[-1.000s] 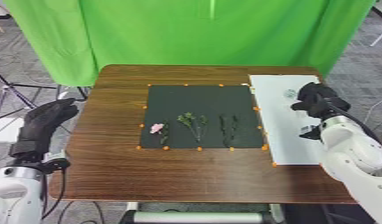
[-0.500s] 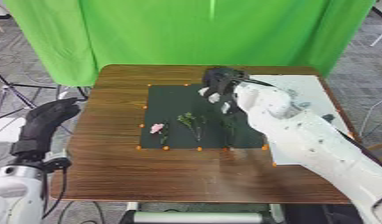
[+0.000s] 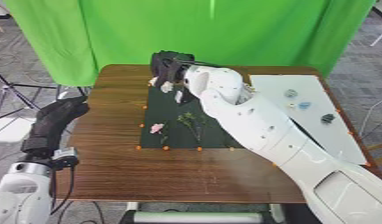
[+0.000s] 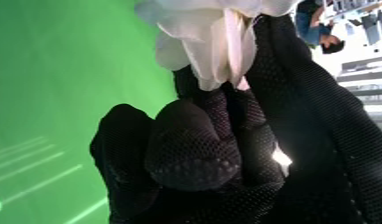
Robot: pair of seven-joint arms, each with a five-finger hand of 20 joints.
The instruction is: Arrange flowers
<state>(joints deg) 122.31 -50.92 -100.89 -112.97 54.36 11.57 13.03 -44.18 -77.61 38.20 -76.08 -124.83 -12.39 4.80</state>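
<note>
White flower (image 4: 198, 27) hangs just below the right hand (image 3: 172, 60), upper left of the head view, apparently pinched in its fingers.

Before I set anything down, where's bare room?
Wood of the table between the black mat and the near edge, left of the right arm; also the strip between mat and left table edge. Crowded: mat's near left part, with pink flower and green sprig, and its far end, where the right hand holds a white flower.
</note>
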